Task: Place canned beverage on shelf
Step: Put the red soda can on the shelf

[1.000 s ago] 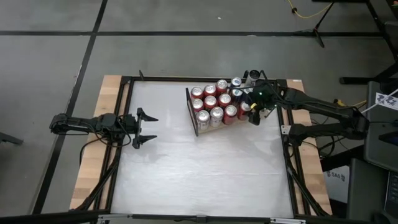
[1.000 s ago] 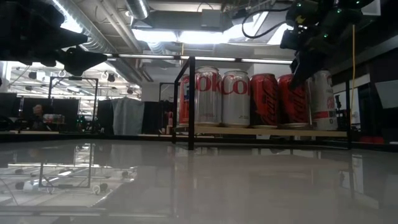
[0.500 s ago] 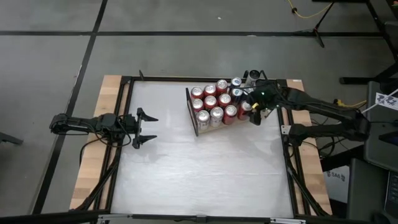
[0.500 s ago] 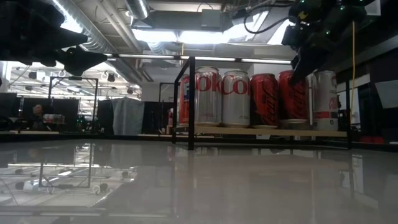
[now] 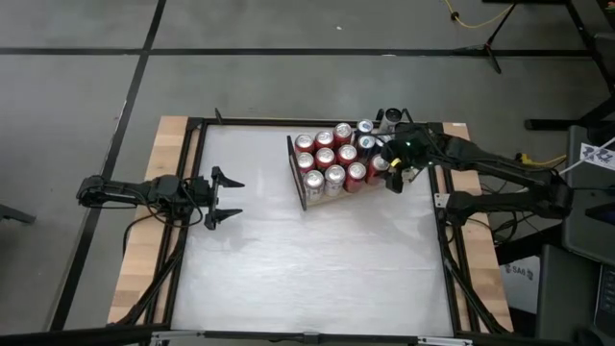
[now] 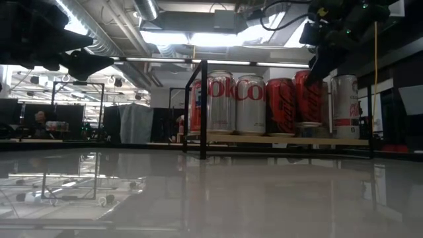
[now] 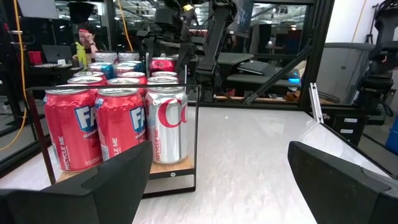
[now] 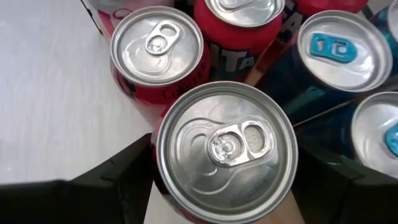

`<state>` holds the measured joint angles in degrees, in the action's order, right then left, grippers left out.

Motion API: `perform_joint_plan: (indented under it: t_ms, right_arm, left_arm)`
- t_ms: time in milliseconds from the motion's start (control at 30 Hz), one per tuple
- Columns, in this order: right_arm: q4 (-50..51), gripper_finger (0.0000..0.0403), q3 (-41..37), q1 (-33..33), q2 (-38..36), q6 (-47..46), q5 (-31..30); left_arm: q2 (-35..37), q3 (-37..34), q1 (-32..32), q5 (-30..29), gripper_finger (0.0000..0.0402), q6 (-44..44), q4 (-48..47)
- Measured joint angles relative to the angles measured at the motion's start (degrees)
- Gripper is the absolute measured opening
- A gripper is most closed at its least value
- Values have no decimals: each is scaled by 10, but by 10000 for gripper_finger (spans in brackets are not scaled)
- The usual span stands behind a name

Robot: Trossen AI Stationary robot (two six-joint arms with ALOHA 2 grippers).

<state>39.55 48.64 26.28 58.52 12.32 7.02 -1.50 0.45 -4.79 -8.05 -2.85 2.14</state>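
Observation:
The shelf (image 6: 284, 140), a light-brown board with a dark upright rail (image 5: 296, 171) at its left end, lies at the table's far right. Several red, silver and blue cans stand on it. My right gripper (image 5: 392, 171) hangs over the shelf's right end, slanting down, shut on a red can (image 8: 227, 143) whose silver top faces the wrist camera. In the low view this can (image 6: 308, 99) sits slightly higher than its neighbours. My left gripper (image 5: 226, 197) waits level at the table's left side, open and empty. My right gripper pinches the red can by its upper side wall (image 8: 160, 163), just under the rim, one finger (image 8: 118, 180) on each side. The fingers come from above, slanting down from the table's right. The can hangs roughly upright, its base (image 6: 308, 124) a little above the board.
Red cans (image 7: 81, 127) and a silver can (image 7: 166, 124) fill the shelf's rail end. Blue-topped cans (image 8: 339, 46) stand close beside the held can. A silver can (image 6: 345, 106) stands at the shelf's right end. White tabletop (image 5: 307, 259) lies open in the middle and near side.
My right gripper has risen slightly with the red can. The can's base stood on the board a second ago and now hangs just above it. The silver can to its right shows more fully.

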Motion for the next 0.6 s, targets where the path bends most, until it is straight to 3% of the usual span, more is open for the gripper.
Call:
perform_joint_plan:
  t_ms: [600]
  right_arm:
    - [6,292,1,0,51,14,1]
  left_arm:
    - [0,0,0,0,368,0,0]
